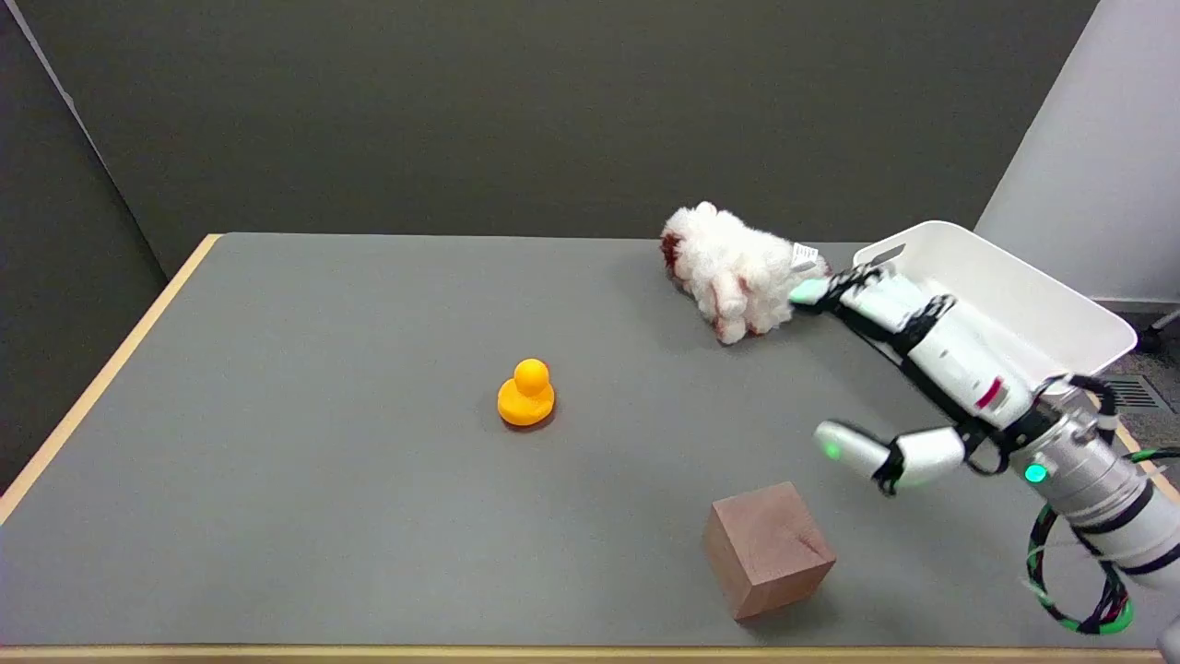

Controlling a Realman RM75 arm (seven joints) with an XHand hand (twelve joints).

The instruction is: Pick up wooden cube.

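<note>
Wooden cube (768, 549), reddish-brown with smooth faces, sits on the grey table (304, 480); right hand (922, 387) hovers beside it, fingers spread, holding nothing

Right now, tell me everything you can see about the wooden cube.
The wooden cube is a plain reddish-brown block with smooth faces and faint grain, its top and two sides showing. It sits flat on the grey table near the front edge, turned corner-on to the camera. Nothing touches it; the right hand is above and right of it, fingers spread.

Grey table (323, 516) — wooden cube (768, 550), yellow duck (526, 394), plush toy (733, 272), white bin (1014, 286)
</note>
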